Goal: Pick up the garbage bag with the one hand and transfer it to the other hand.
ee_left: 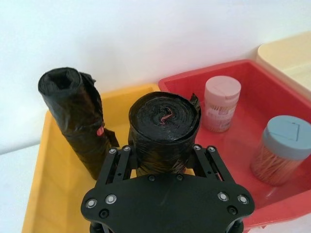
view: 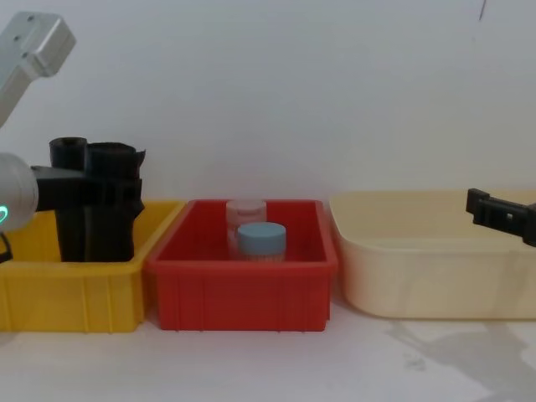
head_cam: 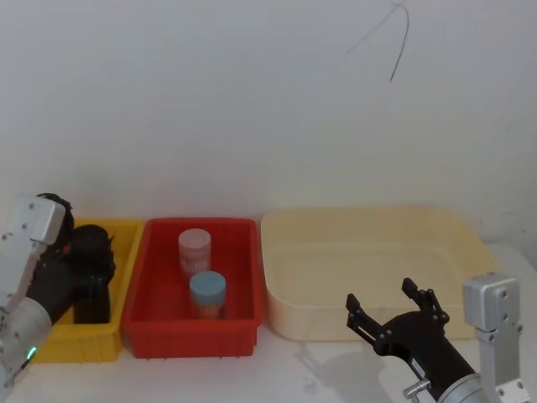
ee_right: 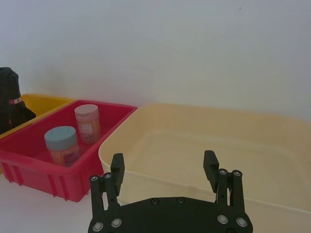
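1. Garbage bag [ee_left: 164, 121]: upright in yellow bin [ee_left: 51, 184], beside second black roll [ee_left: 73, 116].
2. Left tool [ee_left: 163, 154]: fingers pinching the bag's sides.
3. Right tool [head_cam: 382, 294]: spread, before cream tub [head_cam: 369, 243], well apart from the bag.

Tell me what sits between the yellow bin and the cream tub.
The red bin, holding a pink-lidded jar and a blue-lidded jar; the chest view shows it plainly.

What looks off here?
Nothing spilled or tipped. One oddity: the garbage bag, clamped by the left gripper in the yellow bin, has a loose flap of film sticking out at its top. Jars stand upright in the red bin. Right gripper hangs open before the beige tub.
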{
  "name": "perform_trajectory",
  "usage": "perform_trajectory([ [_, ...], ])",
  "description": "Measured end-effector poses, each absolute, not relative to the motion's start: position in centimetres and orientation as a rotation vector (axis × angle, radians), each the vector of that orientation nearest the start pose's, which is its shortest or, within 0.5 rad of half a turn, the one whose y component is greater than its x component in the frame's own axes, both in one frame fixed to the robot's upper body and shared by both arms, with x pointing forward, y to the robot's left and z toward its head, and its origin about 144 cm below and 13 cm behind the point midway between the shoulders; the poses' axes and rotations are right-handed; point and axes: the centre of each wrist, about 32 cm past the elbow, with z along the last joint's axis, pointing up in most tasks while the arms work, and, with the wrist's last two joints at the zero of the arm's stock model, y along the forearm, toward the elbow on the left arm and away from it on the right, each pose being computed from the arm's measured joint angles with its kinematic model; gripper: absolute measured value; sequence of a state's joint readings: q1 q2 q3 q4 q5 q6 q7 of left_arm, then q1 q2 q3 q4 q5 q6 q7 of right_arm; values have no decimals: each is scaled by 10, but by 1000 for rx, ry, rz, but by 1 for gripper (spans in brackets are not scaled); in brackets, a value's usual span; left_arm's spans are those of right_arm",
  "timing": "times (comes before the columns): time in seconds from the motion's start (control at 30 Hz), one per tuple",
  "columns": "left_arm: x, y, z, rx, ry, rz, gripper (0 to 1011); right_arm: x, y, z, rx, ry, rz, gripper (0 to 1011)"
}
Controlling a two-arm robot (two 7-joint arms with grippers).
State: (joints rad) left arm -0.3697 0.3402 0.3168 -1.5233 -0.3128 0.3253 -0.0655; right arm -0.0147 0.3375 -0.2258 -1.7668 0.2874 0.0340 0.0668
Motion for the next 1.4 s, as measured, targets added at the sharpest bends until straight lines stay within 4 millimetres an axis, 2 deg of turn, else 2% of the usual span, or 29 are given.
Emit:
perform_trajectory([
  [0.27,544,235,1260,143,-45,1203,458,443,-237,1189,26,-75,-1229,1001],
  [0.57,556,231,1299,91,-120,1106,456,443,-237,1189,26,-75,-1229,1001],
  [0.77,572,222,1328,53,-145,1018,456,443,-237,1189,26,-75,-1229,1001],
  [1.1,595,196,1349,29,-105,891,456,443,-237,1189,26,-75,-1229,1001],
  [1.4,611,171,1351,32,-57,809,456,443,-237,1189,26,-75,-1230,1001],
])
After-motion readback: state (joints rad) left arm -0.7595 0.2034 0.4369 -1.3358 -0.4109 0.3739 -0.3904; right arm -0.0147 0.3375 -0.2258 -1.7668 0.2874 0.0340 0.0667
